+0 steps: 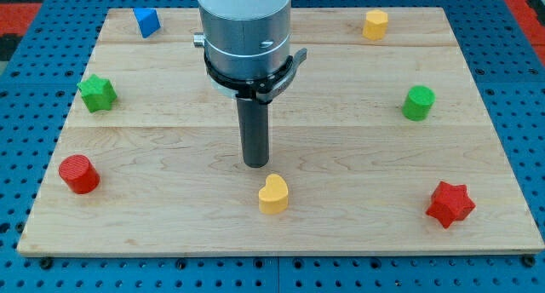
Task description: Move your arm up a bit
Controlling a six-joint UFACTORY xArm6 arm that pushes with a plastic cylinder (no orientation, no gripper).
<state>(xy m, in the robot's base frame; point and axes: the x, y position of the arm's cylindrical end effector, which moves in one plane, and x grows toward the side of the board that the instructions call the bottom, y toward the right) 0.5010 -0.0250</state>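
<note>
Camera view: my tip [255, 163] rests on the wooden worktop [170, 208] near centre, just above the yellow heart block [273, 194] and apart from it. No fingers exist on this rod, so nothing is held. The short upward move (toward the view's top) appears still to be made; that path is free of blocks.

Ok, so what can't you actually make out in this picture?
- Camera view: the arm hides a strip of board at the view's top; any block behind it would not show.
- The arm's upper part is cut off by the top edge.
- Whether my tip touches the board cannot be told; it stands just above the yellow heart, apart from it.
- The blue block is too small to name its shape.
</note>
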